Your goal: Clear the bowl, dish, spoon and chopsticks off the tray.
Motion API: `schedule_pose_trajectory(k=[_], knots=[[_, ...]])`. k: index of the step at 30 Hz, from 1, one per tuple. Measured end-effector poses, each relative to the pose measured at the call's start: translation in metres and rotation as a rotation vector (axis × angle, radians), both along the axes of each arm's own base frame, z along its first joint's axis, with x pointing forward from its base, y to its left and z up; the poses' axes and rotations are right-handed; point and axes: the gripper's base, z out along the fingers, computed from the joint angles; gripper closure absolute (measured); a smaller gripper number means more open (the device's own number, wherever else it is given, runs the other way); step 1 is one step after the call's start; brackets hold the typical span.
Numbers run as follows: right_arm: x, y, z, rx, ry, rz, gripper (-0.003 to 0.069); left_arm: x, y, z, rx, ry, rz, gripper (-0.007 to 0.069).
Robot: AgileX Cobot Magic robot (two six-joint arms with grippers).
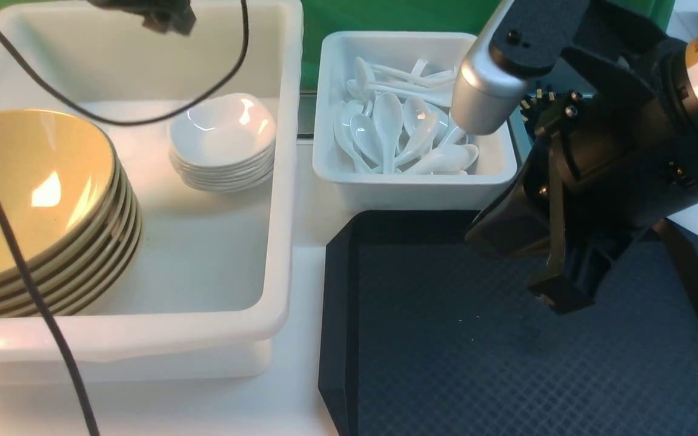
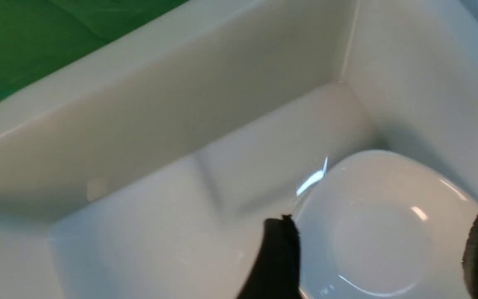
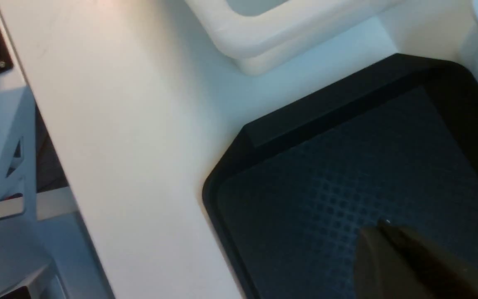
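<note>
View from front: the large black rectangular plastic tray (image 1: pixel 338 315) sits on the right with its diamond-textured floor showing. The right gripper (image 1: pixel 558 300) hangs over it, jaws together. We see the small glossy white rounded-square dish (image 1: pixel 223 127) topping a stack inside the big white plastic tub (image 1: pixel 282 200), beside the stacked mustard-yellow bowls (image 1: pixel 40 206). Glossy white soup spoons (image 1: pixel 388 130) lie in a white square container (image 1: pixel 409 191). The left gripper (image 1: pixel 164 21) is high over the tub.

Left wrist: black fingers (image 2: pixel 278 257) stand apart either side of the dish (image 2: pixel 384 232); we can't tell contact.

Right wrist: right gripper (image 3: pixel 386 232) is closed above the tray (image 3: pixel 305 120).
</note>
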Motion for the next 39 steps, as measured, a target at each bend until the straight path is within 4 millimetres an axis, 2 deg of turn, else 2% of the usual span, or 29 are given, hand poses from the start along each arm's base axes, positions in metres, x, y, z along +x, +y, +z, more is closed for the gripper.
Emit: schedule_pose_trajectory(k=[3,4,5,8,9,10,11,12,15,17,18,20,26,31,35,39], knots=[[0.001,-0.004,0.002,-0.017,-0.02,-0.028,0.0613,-0.023,-0.007,0.024,0.04,-0.002,-0.008,0.0386],[0.0,-0.008,0.004,-0.025,-0.04,-0.047,0.0613,-0.046,-0.011,0.047,0.067,-0.013,-0.021,0.0498],[-0.001,-0.012,0.008,-0.031,-0.063,-0.061,0.0613,-0.062,-0.012,0.061,0.078,-0.016,-0.023,0.0554],[-0.008,-0.023,0.016,-0.004,-0.139,-0.105,0.0613,-0.111,-0.008,0.095,0.054,-0.052,-0.002,0.0622],[-0.009,-0.024,0.016,-0.001,-0.144,-0.108,0.0613,-0.118,-0.007,0.098,0.053,-0.059,0.006,0.0624],[-0.013,-0.031,0.015,0.016,-0.179,-0.135,0.0613,-0.143,-0.001,0.106,0.044,-0.07,0.034,0.0631],[-0.015,-0.033,0.014,0.032,-0.199,-0.146,0.0613,-0.152,0.001,0.106,0.049,-0.07,0.046,0.0633],[-0.019,-0.037,0.01,0.045,-0.216,-0.152,0.0613,-0.173,0.007,0.104,0.05,-0.062,0.074,0.0634],[-0.028,-0.045,-0.003,0.075,-0.227,-0.169,0.0613,-0.211,0.013,0.093,0.039,-0.075,0.098,0.0634],[-0.034,-0.05,-0.013,0.099,-0.219,-0.194,0.0613,-0.23,0.016,0.074,0.026,-0.07,0.1,0.0634],[-0.039,-0.053,-0.021,0.118,-0.211,-0.215,0.0613,-0.248,0.018,0.063,0.011,-0.104,0.103,0.0634],[-0.044,-0.057,-0.03,0.139,-0.203,-0.23,0.0613,-0.268,0.021,0.036,-0.013,-0.118,0.118,0.0634],[-0.067,-0.068,-0.038,0.282,-0.249,-0.193,0.0613,-0.329,0.03,-0.03,-0.133,-0.223,0.198,0.0634],[-0.097,-0.083,-0.034,0.445,-0.366,-0.099,0.0613,-0.367,0.037,-0.068,-0.178,-0.297,0.235,0.0634],[-0.108,-0.092,-0.031,0.527,-0.456,-0.086,0.061,-0.381,0.041,-0.077,-0.18,-0.372,0.234,0.0634],[-0.11,-0.094,-0.032,0.532,-0.509,-0.073,0.0607,-0.389,0.042,-0.076,-0.191,-0.418,0.232,0.0634]])
